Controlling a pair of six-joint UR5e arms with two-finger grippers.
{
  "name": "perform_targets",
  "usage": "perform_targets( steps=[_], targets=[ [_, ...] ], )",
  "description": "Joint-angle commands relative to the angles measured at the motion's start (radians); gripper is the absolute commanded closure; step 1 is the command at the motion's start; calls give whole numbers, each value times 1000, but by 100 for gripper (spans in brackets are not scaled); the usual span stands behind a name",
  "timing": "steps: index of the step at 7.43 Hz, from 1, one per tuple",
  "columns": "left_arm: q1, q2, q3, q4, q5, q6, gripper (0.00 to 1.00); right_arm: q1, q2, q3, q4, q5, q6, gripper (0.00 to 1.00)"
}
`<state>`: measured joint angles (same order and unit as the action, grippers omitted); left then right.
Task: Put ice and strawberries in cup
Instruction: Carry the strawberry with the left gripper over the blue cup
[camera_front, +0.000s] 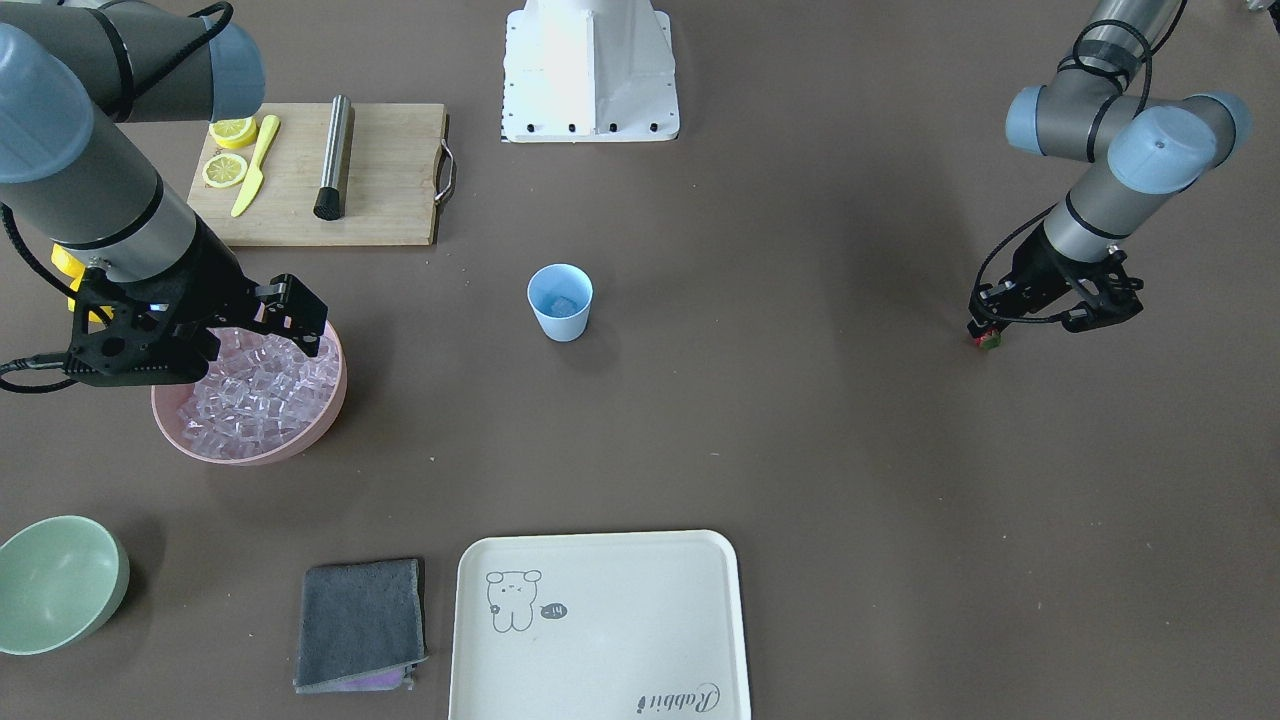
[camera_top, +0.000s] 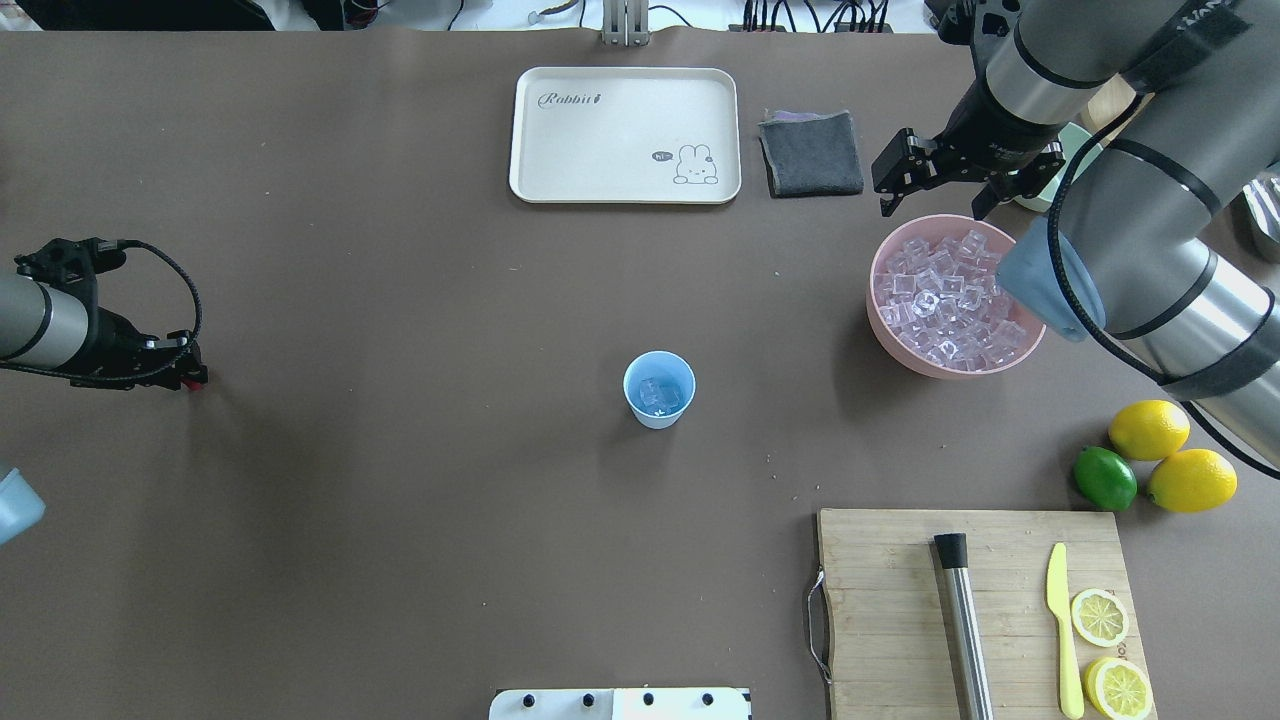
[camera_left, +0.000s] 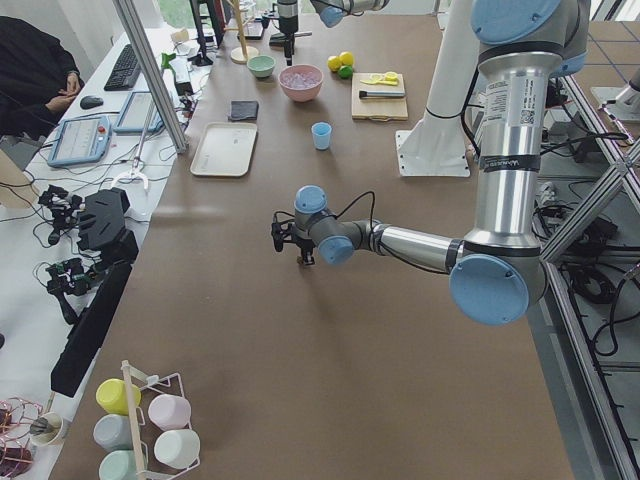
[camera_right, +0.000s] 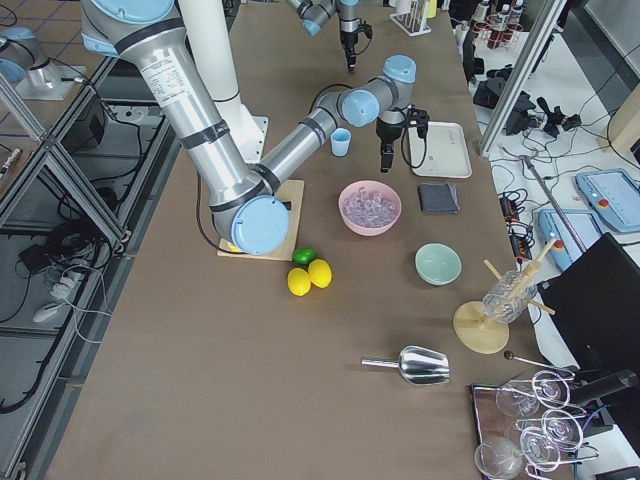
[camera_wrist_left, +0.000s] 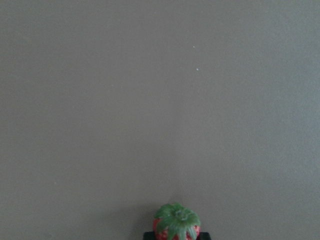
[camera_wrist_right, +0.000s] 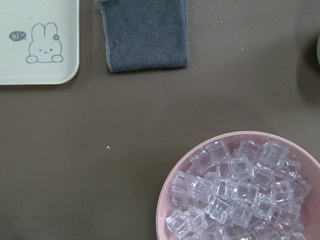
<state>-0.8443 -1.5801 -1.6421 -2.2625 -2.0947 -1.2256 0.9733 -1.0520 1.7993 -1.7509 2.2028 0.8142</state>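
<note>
Strawberry (camera_front: 988, 341) pinched between left fingers (camera_front: 984, 320), well apart from cup (camera_front: 560, 303).

cup (camera_top: 659, 418) mid-table, ice (camera_top: 660, 392) inside | pink bowl (camera_top: 872, 300) full of ice

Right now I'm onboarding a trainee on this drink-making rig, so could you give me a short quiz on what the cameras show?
1. True or false: the cup has ice in it.
2. What holds the strawberry? A: the left gripper. B: the right gripper. C: nothing, it lies free on the table.
3. Fill in: the right gripper hangs open over the ____, which is full of ice cubes.

Key: 1 true, a clear cube or so shows in the cup's bottom. 2 A. 3 pink bowl.
</note>
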Motion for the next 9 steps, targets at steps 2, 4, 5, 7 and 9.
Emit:
perform_targets(
  steps=[2, 4, 5, 7, 9],
  targets=[
    [-7, -11, -115, 11, -76, -111, 100, 2, -2, 0, -1, 0, 0, 0],
    [5, -168, -206, 207, -67, -291, 100, 4, -6, 0, 1, 0, -4, 0],
    [48, -260, -287, 400, -23, -311, 100, 5, -14, 0, 1, 0, -9, 0],
    [230, -461, -343, 614, 118, -517, 100, 33, -38, -1, 2, 2, -51, 0],
    [385, -599, -329, 714, 256, -601, 100, 91, -81, -1, 1, 15, -137, 0]
  ],
)
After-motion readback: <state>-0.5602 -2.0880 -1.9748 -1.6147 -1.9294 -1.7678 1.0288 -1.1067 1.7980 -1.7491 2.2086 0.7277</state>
